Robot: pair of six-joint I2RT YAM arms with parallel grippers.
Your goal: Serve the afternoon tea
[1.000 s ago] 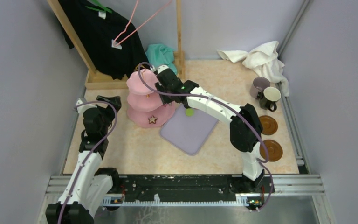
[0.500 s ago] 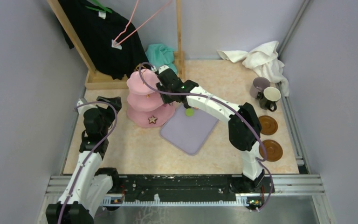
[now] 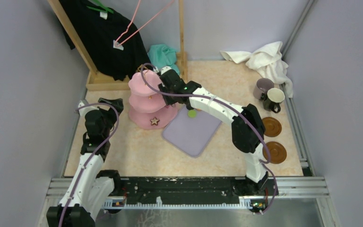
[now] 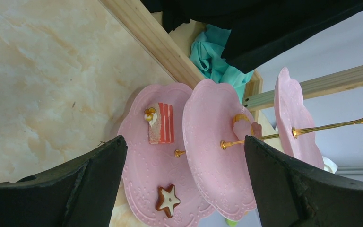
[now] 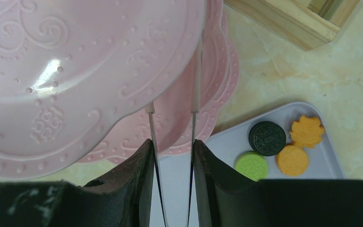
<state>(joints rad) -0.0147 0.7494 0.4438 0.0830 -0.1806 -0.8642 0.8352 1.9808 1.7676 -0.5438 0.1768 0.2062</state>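
Left gripper (image 4: 185, 146): released, jaws wide apart, nothing between them, facing the stand from the left, apart from it.
Right gripper (image 5: 172, 151): clenched on the pink tongs (image 5: 152, 132), both thin arms pressed between the fingers, close to the upper tiers.
Tongs' tips: at the scalloped rim of an upper tier; whether something sits between them, cannot tell.
Pink stand (image 3: 141, 100): 3 tiers, upright on the table (image 3: 137, 151), rear left, just beside the far left corner of the lilac tray (image 3: 194, 135).
Bottom tier: brown star (image 3: 154, 121) and striped cake slice (image 4: 160, 124).
Middle tier: 1 small orange-yellow cookie (image 4: 241, 126) near the gold rod.
Tray load: black round (image 5: 267, 138), green round (image 5: 251, 166), orange round (image 5: 292, 160), orange leaf shape (image 5: 307, 131), close together at 1 corner.
Mugs: mauve mug (image 3: 263, 87) and cream mug (image 3: 275, 98), side by side at far right, beside the white towel (image 3: 264, 59).
Saucers: far saucer (image 3: 271, 126) and near saucer (image 3: 276, 152), brown, near the right edge, apart.
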